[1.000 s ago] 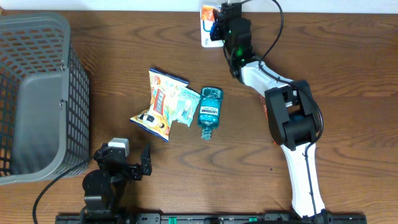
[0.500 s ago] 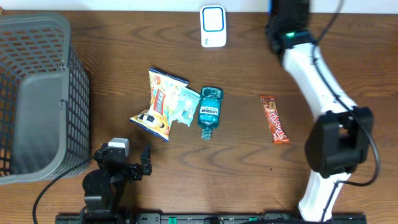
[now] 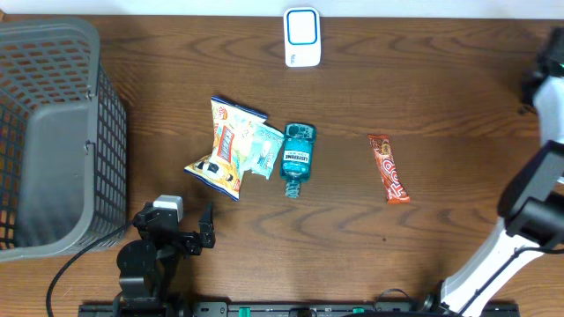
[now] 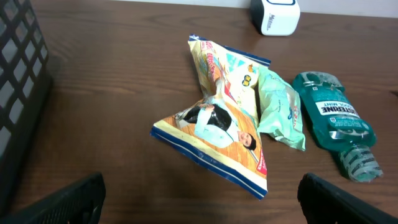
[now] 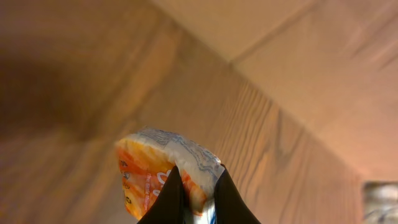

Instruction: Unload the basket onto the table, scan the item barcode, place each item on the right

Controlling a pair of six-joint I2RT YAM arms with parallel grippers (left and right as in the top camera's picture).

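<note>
- Looking down from overhead: left gripper (image 3: 174, 222) low at the near edge of the wooden table (image 3: 441, 88), jaws spread wide, nothing between them.
- Just ahead of it and slightly to its right, a crumpled snack bag (image 3: 227, 148); touching that bag's right side, a pale green packet (image 3: 263, 148); just beside the packet, a teal mouthwash bottle (image 3: 297, 158) lying flat, cap end toward the gripper.
- Well off to its right, a red candy bar (image 3: 389, 167), apart from the bottle.
- Far ahead and to the right, by the opposite table edge, the white-and-blue scanner (image 3: 302, 37); ahead on the left, a grey basket (image 3: 53, 132).
- Right arm (image 3: 538, 194) running up the right border and out of frame, its gripper out of sight from here.
- Seen from the left wrist: left gripper (image 4: 200, 186) wide open, dark fingers (image 4: 62, 202) at both lower corners, only bare wood between them.
- Straight ahead, the snack bag (image 4: 217, 130); to the right of it the green packet (image 4: 280, 106) and the mouthwash bottle (image 4: 336, 121); farther ahead, the scanner (image 4: 275, 15); basket (image 4: 18, 81) mesh at the left.
- Seen from the right wrist: right gripper (image 5: 196, 202) pressed together, pinching an orange packet (image 5: 155, 174) by its crimped white edge, the packet jutting out past the fingertips, blurred wood grain behind it.
</note>
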